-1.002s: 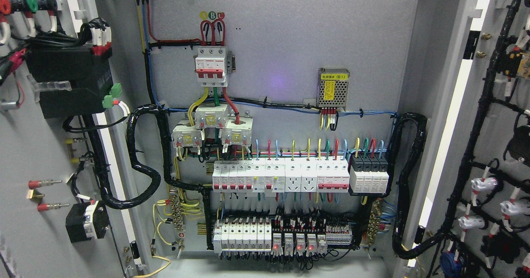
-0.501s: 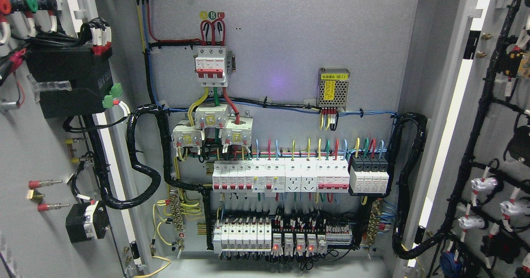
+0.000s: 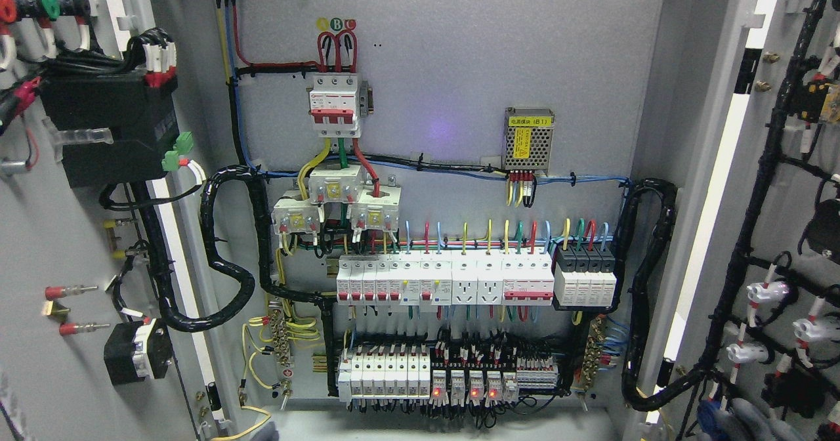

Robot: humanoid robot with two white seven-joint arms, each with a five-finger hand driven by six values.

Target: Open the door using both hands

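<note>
Both doors of the electrical cabinet (image 3: 446, 8) stand swung wide, the left door (image 3: 59, 244) filling the picture's left side and the right door (image 3: 781, 185) its right, each showing its wired inner face. A black module (image 3: 108, 129) and a smaller black block (image 3: 138, 359) are fixed to the left door; the right door carries a black cable loom (image 3: 748, 231) with white connectors.

Inside the cabinet, on its grey back panel, a red-and-white main breaker (image 3: 335, 105) sits high up, with red, green and yellow leads running down to three white blocks below it. To the right of the breaker hangs a perforated power supply (image 3: 528, 140) with a yellow label. Below that runs a row of white breakers and sockets (image 3: 446, 282), then a lower row of relays (image 3: 469, 380) with red lights lit. Thick black conduit (image 3: 226, 257) loops from the panel to each door.

At the bottom edge, a grey fingertip shape (image 3: 261, 433) pokes up below the lower left corner of the cabinet, and grey fingers (image 3: 748, 421) show at the foot of the right door. Too little of either hand is visible to tell how open it is or whether it holds anything.
</note>
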